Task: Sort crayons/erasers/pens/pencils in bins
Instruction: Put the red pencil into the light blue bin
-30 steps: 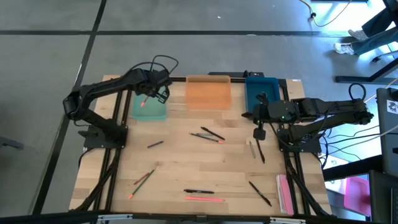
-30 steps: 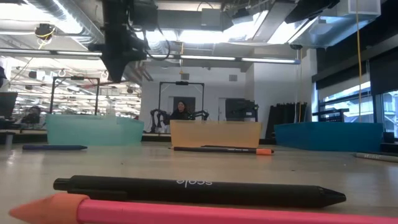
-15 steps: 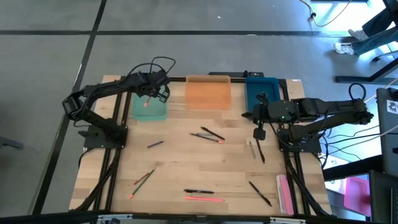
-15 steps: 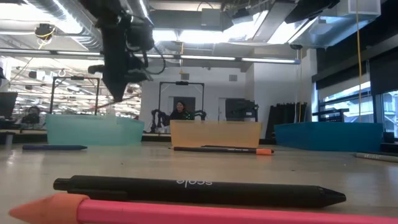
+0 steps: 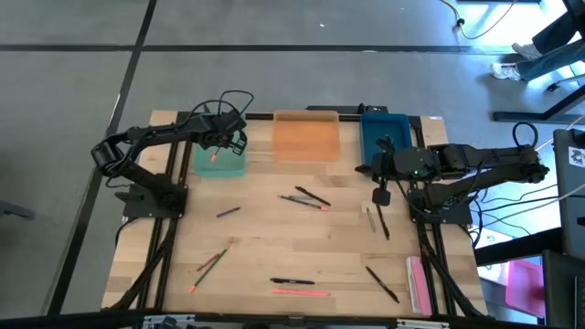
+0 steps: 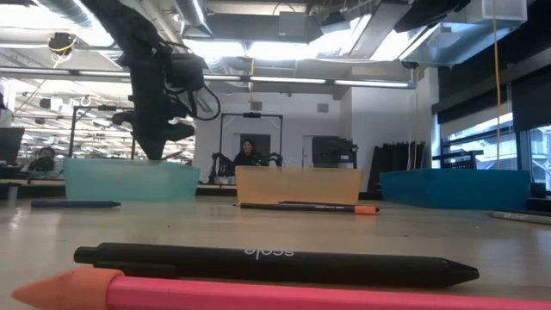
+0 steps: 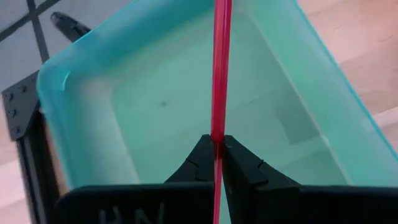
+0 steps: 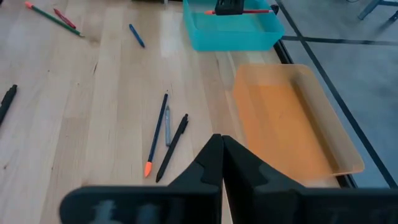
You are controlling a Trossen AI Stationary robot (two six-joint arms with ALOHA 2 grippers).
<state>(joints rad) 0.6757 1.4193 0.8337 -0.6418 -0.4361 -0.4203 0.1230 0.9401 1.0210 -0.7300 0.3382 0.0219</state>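
Observation:
My left gripper (image 5: 222,144) is shut on a red pencil (image 7: 221,74) and stands low over the teal bin (image 5: 219,164) at the far left. The orange bin (image 5: 306,137) and the blue bin (image 5: 384,132) stand beside it along the far edge. Loose black pens (image 5: 292,281) and pencils (image 5: 302,292) lie flat on the wooden table. My right gripper (image 5: 379,195) hangs shut and empty above the table's right side, in front of the blue bin. My left gripper pinches the red pencil's shaft (image 7: 217,127) between its two fingertips (image 7: 202,155). The fingers slant down from above and lie across the pencil. In the right wrist view the pencil (image 8: 249,11) lies about level, sticking out farther on one side of the gripper, over the inside of the teal bin.
A black pen and a grey pen with an orange-tipped pencil (image 5: 306,197) lie mid-table. More sticks lie at the near left (image 5: 210,265) and the right (image 5: 382,283). A wide pink strip (image 5: 419,283) lies at the near right edge. A person sits beyond the table (image 6: 250,153).
My left gripper has come down toward the teal bin with the red pencil still pinched; its fingers now reach the level of the bin's rim in the low view. The pencil has gone down with it.

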